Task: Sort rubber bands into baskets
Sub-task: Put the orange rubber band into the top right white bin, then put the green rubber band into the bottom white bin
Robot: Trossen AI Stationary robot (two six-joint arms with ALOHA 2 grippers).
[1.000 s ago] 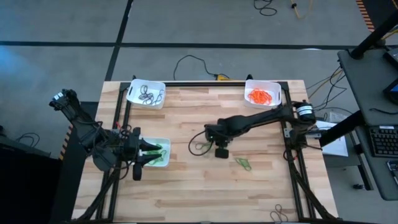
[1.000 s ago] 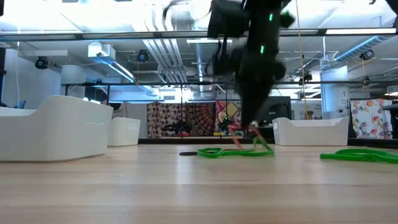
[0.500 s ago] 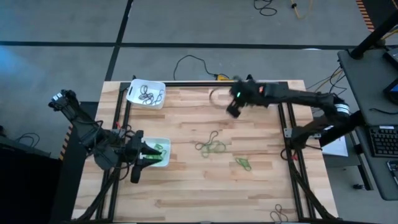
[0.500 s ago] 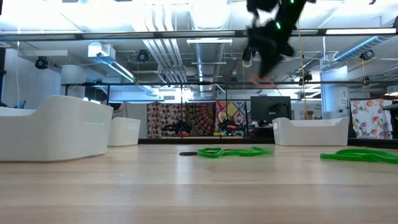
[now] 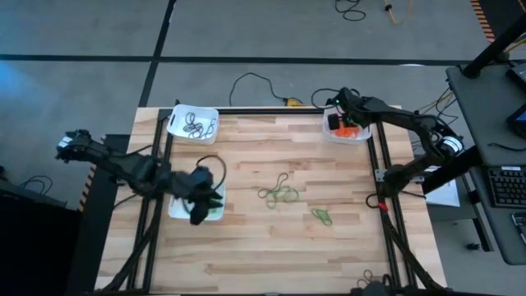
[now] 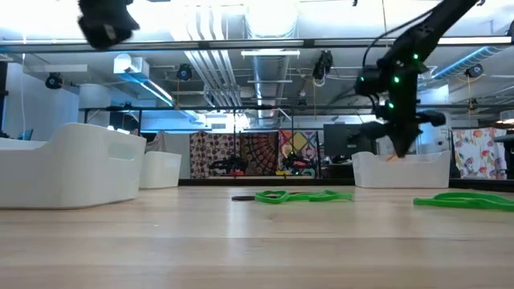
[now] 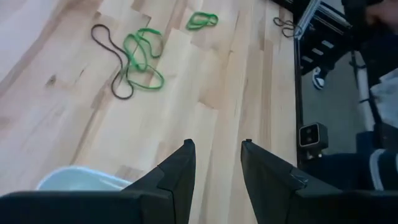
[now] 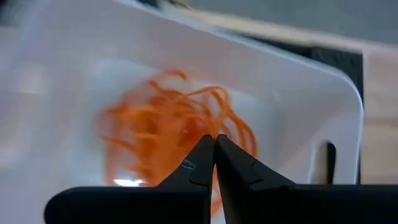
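Swinging away from mid-table, my right gripper [image 5: 335, 121] now hangs over the far-right basket [image 5: 362, 136] of orange bands [image 8: 168, 134], fingers pressed together; I should spread them low.

Closed right claw [image 8: 214, 155] over orange rubber bands [image 8: 168, 134] in white basket [image 8: 323, 99].

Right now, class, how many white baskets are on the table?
3. One basket sits at the far left corner holding dark bands, one at the far right holding orange bands, and one at the left edge, partly hidden under the left arm.
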